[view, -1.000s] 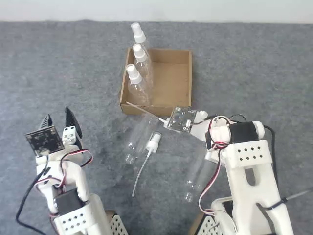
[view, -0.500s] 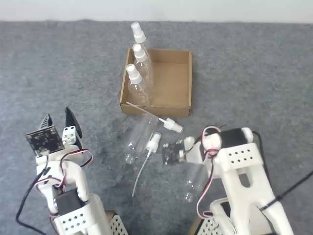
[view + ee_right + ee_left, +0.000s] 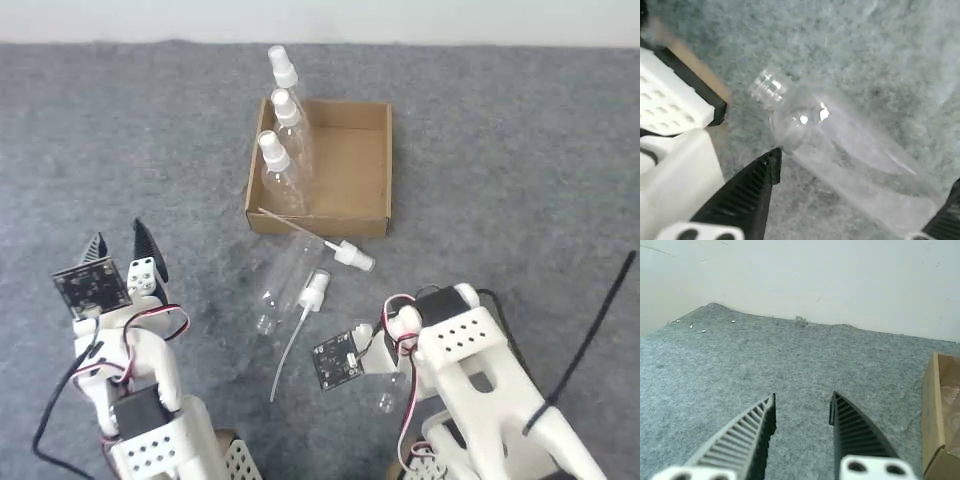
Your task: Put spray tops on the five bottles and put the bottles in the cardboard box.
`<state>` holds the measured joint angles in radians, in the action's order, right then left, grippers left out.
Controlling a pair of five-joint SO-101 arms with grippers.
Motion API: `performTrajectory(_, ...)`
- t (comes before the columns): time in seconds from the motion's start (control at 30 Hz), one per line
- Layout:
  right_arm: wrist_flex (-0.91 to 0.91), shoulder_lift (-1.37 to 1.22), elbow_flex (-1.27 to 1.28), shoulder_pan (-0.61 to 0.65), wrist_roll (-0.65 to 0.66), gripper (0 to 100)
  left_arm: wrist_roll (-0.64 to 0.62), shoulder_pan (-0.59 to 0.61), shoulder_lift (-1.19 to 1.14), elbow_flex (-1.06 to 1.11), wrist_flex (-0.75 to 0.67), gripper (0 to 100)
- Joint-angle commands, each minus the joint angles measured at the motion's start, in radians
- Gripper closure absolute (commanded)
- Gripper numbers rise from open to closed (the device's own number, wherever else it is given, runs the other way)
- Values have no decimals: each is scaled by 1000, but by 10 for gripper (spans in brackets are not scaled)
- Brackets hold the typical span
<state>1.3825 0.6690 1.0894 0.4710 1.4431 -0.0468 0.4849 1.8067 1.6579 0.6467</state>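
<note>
Nearest you, the right end effector (image 3: 865, 172) had pulled back from beside the cardboard box (image 3: 388, 160) over the last second and come down over the open-necked bottle (image 3: 805, 120) lying on the grey counter (image 3: 500, 150) close to that arm's base. Its jaws stood apart with the bottle's body between them, and nothing was clamped yet. The move reads as lining up to pick this bottle, so I judge the capping of the fourth bottle was about to start. The left end effector (image 3: 118, 232) had not moved, its jaws apart and empty above bare counter. Farther out, a second uncapped bottle (image 3: 285, 280) lay on its side. A loose spray top (image 3: 313, 292) sat just beside it with its tube trailing toward you, and another spray top (image 3: 352, 256) lay near the box's front wall. Beyond those, three capped bottles (image 3: 283, 170) stood in a row along the box wall on the left arm's side. Two bottles and two tops were left for you.
</note>
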Motion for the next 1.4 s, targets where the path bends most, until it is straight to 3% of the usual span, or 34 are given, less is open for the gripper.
performTrajectory(0.0,-50,27,15,8,11,559,0,3,15,-10,-35,836)
performTrajectory(0.3,-160,27,81,5,8,749,0,3,15,-8,-35,836)
performTrajectory(0.53,-234,38,77,2,-196,846,0,3,15,-8,-35,836)
performTrajectory(0.73,-232,39,75,-10,-341,861,0,3,15,-8,-35,836)
performTrajectory(1.03,-232,28,-75,-206,-551,862,0,3,15,-8,-35,836)
performTrajectory(1.37,-232,28,-100,-311,-700,862,0,3,15,-8,-35,836)
